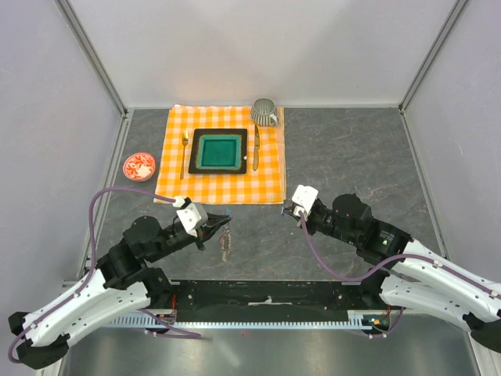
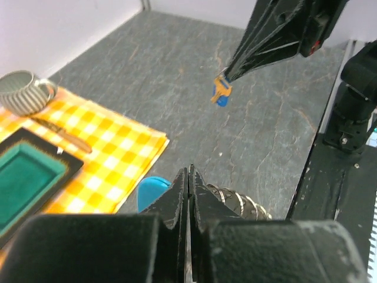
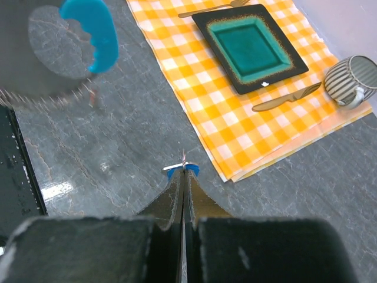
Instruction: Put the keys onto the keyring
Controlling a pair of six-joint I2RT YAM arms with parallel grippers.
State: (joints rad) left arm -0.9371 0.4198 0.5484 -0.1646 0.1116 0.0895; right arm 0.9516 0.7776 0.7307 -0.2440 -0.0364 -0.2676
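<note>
Above the grey tabletop (image 1: 352,157), your left gripper (image 1: 221,225) clamps the keyring (image 2: 238,203); ahead, your right gripper (image 1: 288,208) pinches a key (image 2: 221,93) (blue-headed), not yet threaded.

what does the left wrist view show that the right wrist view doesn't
Left wrist only: the right tool seen from outside, the small blue-headed key hanging at its tip, and the left tool shut, the keyring coils at its tips. Right wrist only: the gold fork beside the plate, and the keyring as a wide blurred loop. Both: the blue tag, plate, knife, striped mug and checked cloth, plus that key.
</note>
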